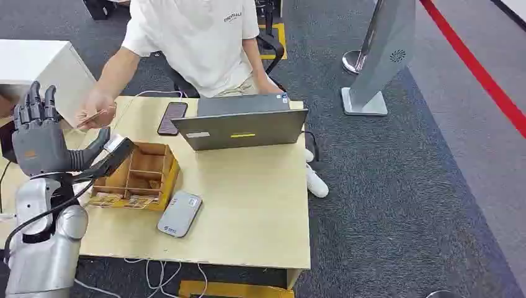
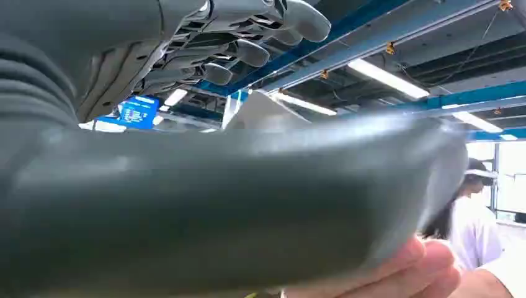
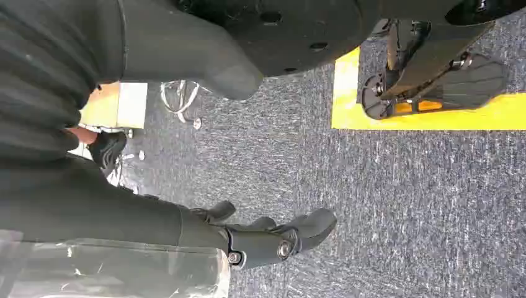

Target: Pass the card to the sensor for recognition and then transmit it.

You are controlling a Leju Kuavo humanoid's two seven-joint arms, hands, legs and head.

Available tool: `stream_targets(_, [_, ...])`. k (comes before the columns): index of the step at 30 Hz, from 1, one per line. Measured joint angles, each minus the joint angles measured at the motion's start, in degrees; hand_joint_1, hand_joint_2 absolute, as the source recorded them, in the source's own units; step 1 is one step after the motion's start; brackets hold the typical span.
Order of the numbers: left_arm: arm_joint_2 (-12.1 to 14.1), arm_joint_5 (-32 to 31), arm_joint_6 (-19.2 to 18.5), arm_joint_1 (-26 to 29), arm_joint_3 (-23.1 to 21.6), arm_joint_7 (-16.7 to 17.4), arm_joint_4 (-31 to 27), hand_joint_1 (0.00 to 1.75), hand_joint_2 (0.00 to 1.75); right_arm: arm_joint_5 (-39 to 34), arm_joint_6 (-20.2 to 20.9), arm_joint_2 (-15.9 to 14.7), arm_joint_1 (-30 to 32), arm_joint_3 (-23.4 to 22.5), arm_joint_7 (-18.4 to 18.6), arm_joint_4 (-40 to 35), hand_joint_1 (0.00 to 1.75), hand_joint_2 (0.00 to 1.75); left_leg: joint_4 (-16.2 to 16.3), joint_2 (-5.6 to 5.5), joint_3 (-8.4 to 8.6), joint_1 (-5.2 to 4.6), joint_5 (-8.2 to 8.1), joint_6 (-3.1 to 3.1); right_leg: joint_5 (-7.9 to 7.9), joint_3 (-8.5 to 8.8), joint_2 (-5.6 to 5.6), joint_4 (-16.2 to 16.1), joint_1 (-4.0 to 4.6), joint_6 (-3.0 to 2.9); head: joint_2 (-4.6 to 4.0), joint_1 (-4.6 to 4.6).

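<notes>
- The left hand (image 1: 38, 133) was raised over the table's near-left corner, fingers upright and apart, thumb stuck out toward the box (image 1: 138, 177); nothing sat in it.
- The right hand (image 3: 273, 239) hung low above the carpet with fingers loosely curled; nothing could be seen in it, though whether it counted as closed I could not tell.
- The card (image 1: 93, 116) was pinched in the person's hand (image 1: 96, 110), just beyond the raised left hand and apart from it.
- The card looked thin, flat, stiff and very light, probably slick on its faces. I judged it best pinched near a free edge, thumb on one face and fingers on the other, clear of the person's fingers.
- A loose pinch would likely let it slide or twist out; it did not look fragile.
- The box was an open-topped wooden one split by dividers into compartments, standing on the table (image 1: 248, 211) beside the left thumb. What lay deep in the compartments was too shadowed to tell.
- Some flat card-like pieces lay along its near edge.
- The sensor (image 1: 180, 213), a flat grey pad, lay on the table just right of the box, bare on top.
- A laptop (image 1: 242, 128) and a phone (image 1: 172, 118) stood further back.
</notes>
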Motion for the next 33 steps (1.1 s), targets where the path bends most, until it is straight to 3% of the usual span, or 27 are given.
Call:
stream_targets(26, [-0.8,-0.7,-0.2,-0.9,0.0,0.0,0.6,0.0,1.75,0.0,0.0,0.0,0.0,0.0,0.0,0.0,0.0,1.75,0.0,0.01,0.0,0.0,0.0,0.0,0.0,-0.01,0.01,0.0,0.0,0.0,0.0,0.0])
stream_targets(27, [-0.9,-0.7,-0.2,-0.9,0.0,0.0,0.7,1.75,1.75,0.0,0.0,0.0,0.0,0.0,0.0,0.0,0.0,1.75,0.0,0.01,0.0,0.0,0.0,0.0,0.0,-0.02,0.01,0.0,0.0,0.0,0.0,0.0])
stream_targets(33, [-1.1,-0.5,-0.2,-1.0,0.0,-1.0,0.9,1.75,1.75,-0.2,0.0,0.0,0.0,0.0,0.0,0.0,0.0,1.75,0.0,0.01,0.0,0.0,0.0,0.0,0.0,-0.02,0.01,0.0,0.0,0.0,0.0,0.0])
